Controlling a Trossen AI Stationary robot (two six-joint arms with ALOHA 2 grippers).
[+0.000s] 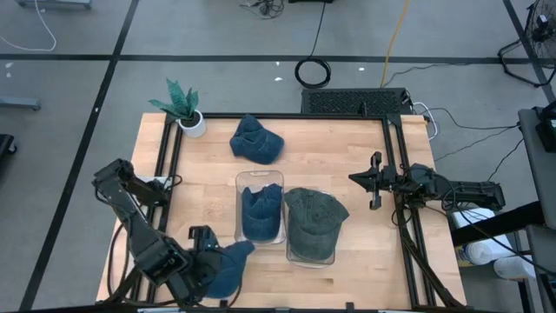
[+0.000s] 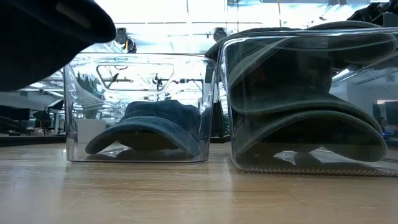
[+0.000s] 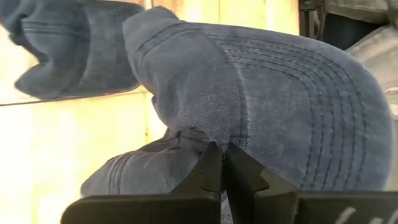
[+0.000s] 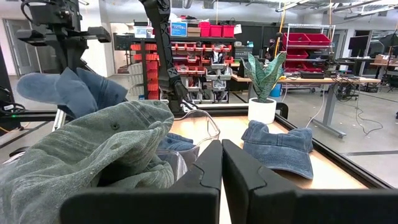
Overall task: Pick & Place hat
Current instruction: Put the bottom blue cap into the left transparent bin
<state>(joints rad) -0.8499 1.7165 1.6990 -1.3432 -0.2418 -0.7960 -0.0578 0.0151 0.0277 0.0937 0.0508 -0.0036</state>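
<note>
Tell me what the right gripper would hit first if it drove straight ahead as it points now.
Probably nothing close by; the green hat piled in the clear bin lies to the left of the right gripper's path, though depth is uncertain.

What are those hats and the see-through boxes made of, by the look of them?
The blue hat held by the left gripper looks like washed cotton denim: matte, with stitched rows on the brim. The green hat seems similar faded cloth. The clear bins look like glossy hard plastic, though glass is possible.
</note>
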